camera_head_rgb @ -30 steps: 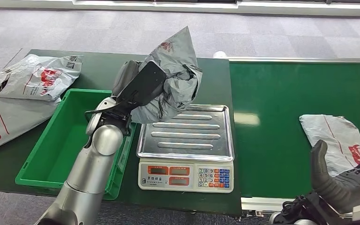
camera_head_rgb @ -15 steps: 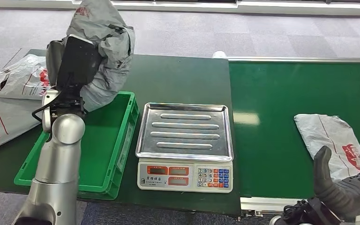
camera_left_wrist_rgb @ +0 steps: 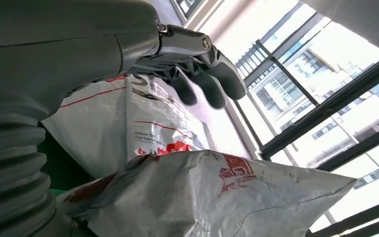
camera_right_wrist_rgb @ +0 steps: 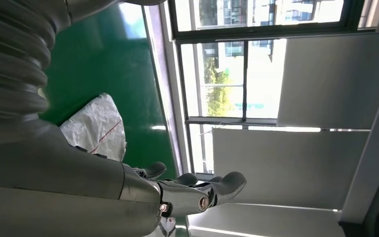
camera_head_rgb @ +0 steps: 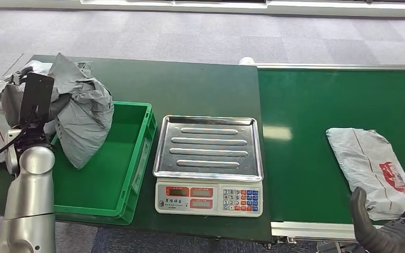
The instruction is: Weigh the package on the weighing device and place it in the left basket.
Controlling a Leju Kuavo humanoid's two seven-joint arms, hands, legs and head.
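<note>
One grey package (camera_head_rgb: 82, 124), gripped by the left hand (camera_head_rgb: 31, 105), has dropped from above to hang over the green basket (camera_head_rgb: 132, 158)'s left edge; right hand (camera_head_rgb: 390, 232) stays open.

I am at a parcel-sorting station in an office-like hall. A scale (camera_head_rgb: 209, 163) with a steel pan and keypad stands on my green table (camera_head_rgb: 190, 89). Just left of the scale sits a green bin (camera_head_rgb: 132, 168); right of it runs a green conveyor belt (camera_head_rgb: 337, 105) carrying a mail bag (camera_head_rgb: 372, 163). Beyond the scale lies grey carpet (camera_head_rgb: 190, 37), and tall windows (camera_right_wrist_rgb: 227, 64) show outside.
</note>
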